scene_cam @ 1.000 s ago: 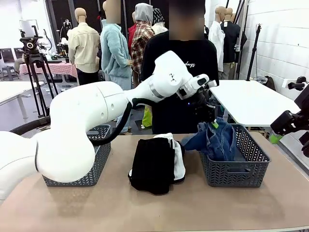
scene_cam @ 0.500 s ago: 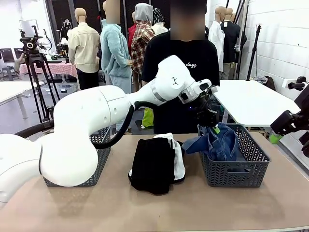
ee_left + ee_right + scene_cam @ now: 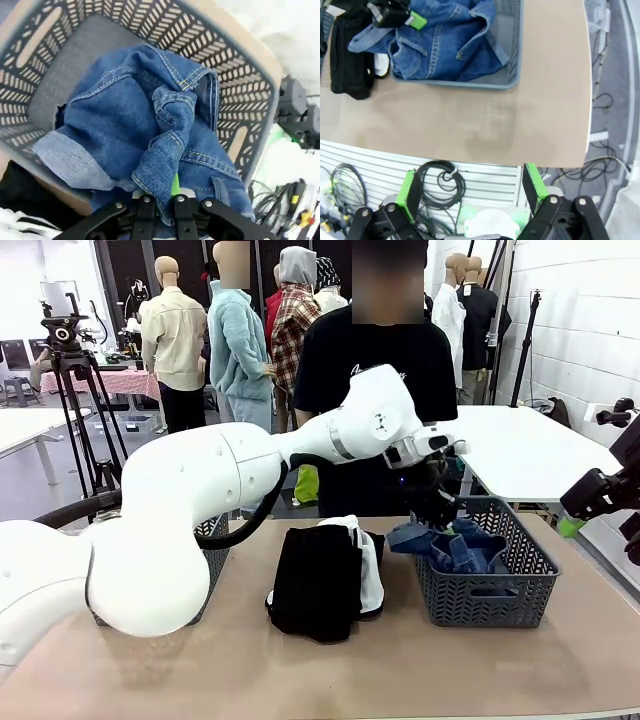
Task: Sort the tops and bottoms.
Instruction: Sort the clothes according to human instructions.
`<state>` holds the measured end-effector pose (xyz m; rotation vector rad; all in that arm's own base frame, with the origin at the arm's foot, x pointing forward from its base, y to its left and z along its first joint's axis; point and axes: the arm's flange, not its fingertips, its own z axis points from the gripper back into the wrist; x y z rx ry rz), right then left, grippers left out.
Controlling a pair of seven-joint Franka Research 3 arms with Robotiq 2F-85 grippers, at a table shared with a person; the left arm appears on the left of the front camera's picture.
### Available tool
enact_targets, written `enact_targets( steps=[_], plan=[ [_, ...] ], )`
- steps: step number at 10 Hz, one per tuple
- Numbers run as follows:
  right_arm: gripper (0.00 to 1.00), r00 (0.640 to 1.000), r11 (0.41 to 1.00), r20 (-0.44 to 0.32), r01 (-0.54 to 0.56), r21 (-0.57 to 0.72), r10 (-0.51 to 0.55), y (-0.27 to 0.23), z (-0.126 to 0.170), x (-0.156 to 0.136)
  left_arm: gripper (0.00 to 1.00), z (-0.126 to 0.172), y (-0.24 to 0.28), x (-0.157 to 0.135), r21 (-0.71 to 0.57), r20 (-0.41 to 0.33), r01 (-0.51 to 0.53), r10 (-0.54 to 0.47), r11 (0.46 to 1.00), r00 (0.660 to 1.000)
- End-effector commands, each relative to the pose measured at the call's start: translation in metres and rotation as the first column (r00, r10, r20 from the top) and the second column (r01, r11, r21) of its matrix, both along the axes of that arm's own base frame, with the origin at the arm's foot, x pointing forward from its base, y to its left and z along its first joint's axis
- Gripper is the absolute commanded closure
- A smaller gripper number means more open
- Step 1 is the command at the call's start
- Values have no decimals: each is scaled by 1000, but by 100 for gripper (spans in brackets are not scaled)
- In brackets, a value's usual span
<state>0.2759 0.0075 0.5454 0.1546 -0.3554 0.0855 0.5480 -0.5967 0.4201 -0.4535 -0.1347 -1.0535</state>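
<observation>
Blue denim piece (image 3: 455, 548): the front view places it inside the grey basket (image 3: 470, 602), with one cuff draped over the rim on the side facing the black piece (image 3: 312, 585) and the white piece with black edging (image 3: 371, 562), which both lie just beside the basket. The left gripper (image 3: 437, 508) sits low over the basket, judged positioned to deposit its load. Left wrist view: jaws pinched tight on a denim fold, so release is not yet made. Right wrist view: the right gripper (image 3: 470, 187) is spread wide and empty, well apart from the basket, judged parked out of the way.
</observation>
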Motion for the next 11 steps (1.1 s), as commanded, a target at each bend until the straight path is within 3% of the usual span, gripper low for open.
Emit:
enact_targets(
  steps=[1,5,11],
  plan=[
    [0,1000,1000,2,-9,8,9,0,0,1,100,15,-52,59,37,83,96,-99,995,992],
    [0,1000,1000,2,-9,8,9,0,0,1,100,-4,-60,79,-61,158,150,-139,987,978],
    [0,1000,1000,2,-9,8,9,0,0,1,100,-24,-88,100,-82,134,281,-268,956,954]
  ],
)
